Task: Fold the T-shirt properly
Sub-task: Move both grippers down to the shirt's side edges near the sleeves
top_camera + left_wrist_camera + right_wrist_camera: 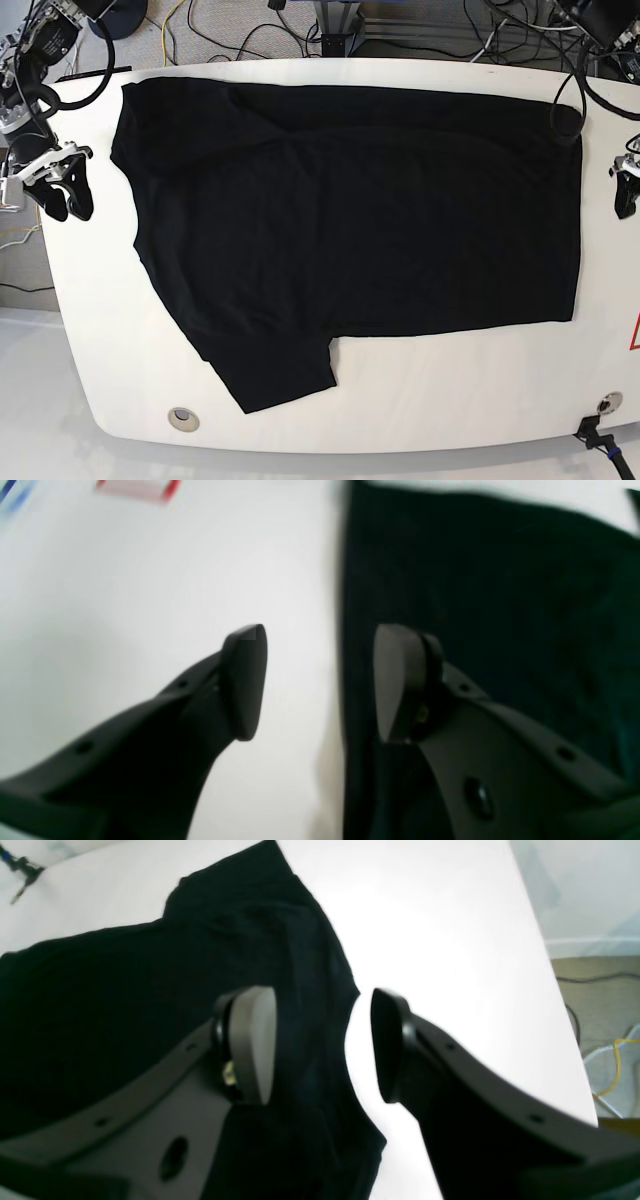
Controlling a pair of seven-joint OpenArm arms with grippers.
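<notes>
T-shirt [350,230] lies spread flat on the white table [450,395], one sleeve at the near edge. My left gripper [320,682] hangs over the shirt's straight edge, about half open and holding nothing: one finger [400,680] over cloth, the other over bare table. My right gripper [322,1045] straddles the shirt's wavy edge the same way, released, nothing in it. Cloth is matte black, soft, faintly creased. Cables [250,30] run on the floor beyond the shirt.

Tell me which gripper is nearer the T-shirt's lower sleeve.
Right. The right gripper hangs off the shirt's collar end, the end where the lower sleeve lies; the left gripper is past the hem at the opposite end.
</notes>
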